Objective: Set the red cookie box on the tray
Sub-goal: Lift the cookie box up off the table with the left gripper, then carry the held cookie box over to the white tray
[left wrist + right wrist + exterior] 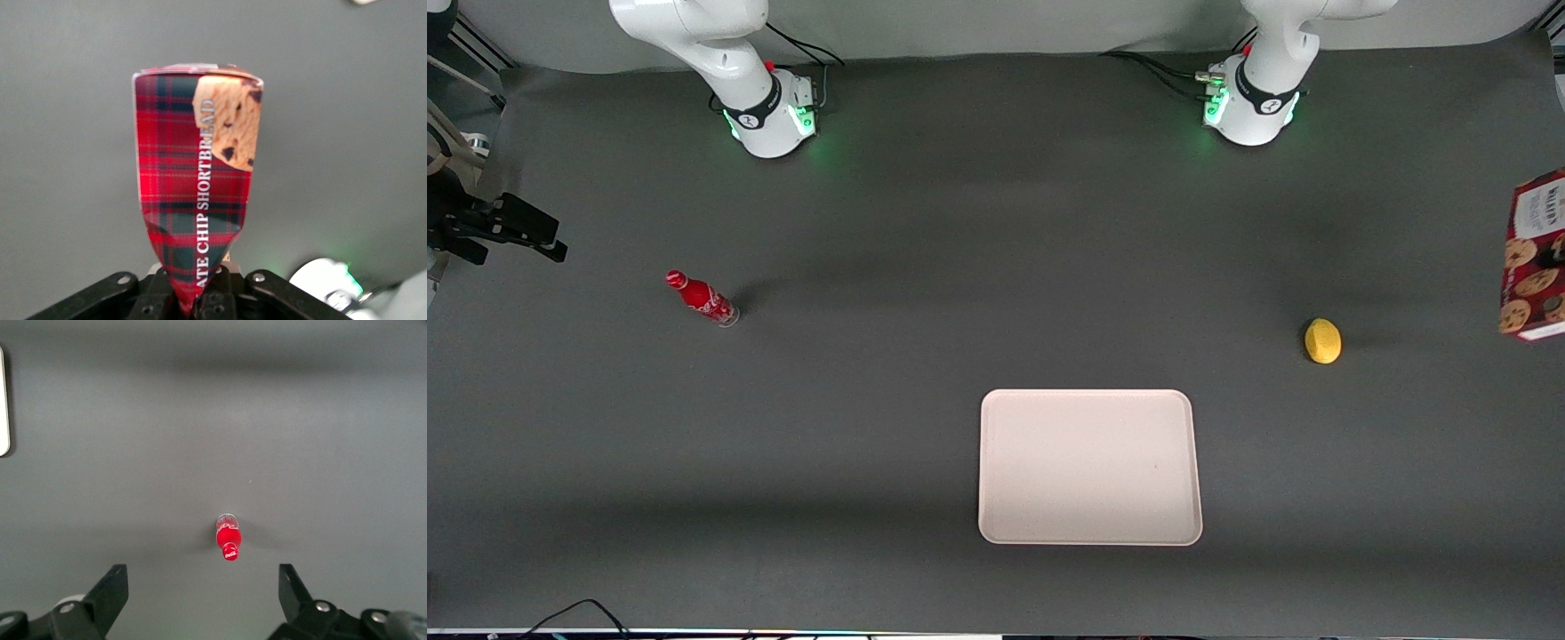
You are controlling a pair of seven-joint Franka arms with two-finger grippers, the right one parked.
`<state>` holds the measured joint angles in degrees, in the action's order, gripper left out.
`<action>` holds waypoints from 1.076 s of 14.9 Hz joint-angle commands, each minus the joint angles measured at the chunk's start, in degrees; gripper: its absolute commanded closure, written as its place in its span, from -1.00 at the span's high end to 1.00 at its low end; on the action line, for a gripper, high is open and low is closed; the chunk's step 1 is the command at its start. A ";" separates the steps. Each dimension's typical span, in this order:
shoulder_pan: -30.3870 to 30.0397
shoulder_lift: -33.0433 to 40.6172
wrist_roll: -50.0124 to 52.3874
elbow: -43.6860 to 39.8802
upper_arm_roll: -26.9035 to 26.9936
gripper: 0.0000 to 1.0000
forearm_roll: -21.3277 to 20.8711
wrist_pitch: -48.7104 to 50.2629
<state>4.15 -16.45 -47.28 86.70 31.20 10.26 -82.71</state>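
My left gripper (pixel 197 297) is shut on the red cookie box (pixel 193 173), pinching one end of the tartan carton so that it creases between the fingers. In the front view the box (pixel 1532 258) hangs above the table at the working arm's end, partly cut off by the picture edge, with its white label end farther from the camera. A dark fingertip (pixel 1549 259) shows against the box. The pale cream tray (pixel 1089 467) lies flat and bare near the front middle of the table, well apart from the box.
A yellow lemon (pixel 1322 340) lies on the dark mat between the box and the tray. A red soda bottle (pixel 702 299) stands toward the parked arm's end and also shows in the right wrist view (pixel 228 537). The arm bases stand at the back edge.
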 commanded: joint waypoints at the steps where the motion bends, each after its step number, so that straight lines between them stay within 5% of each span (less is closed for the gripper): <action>1: -0.20 -1.21 23.48 -6.01 -14.72 -1.00 -2.43 2.38; 4: -0.11 -5.41 37.66 -10.47 -25.28 -1.00 -2.70 1.15; 8: 0.59 -19.28 52.25 -26.62 -34.53 -1.00 -2.78 -0.25; 14: 4.63 -32.13 64.31 -31.32 -37.97 -1.00 -5.33 -19.64; 16: 6.21 -35.74 67.48 -31.50 -38.23 -1.00 -9.27 -24.32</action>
<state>8.15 -46.16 14.80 59.68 -6.76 5.36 -102.78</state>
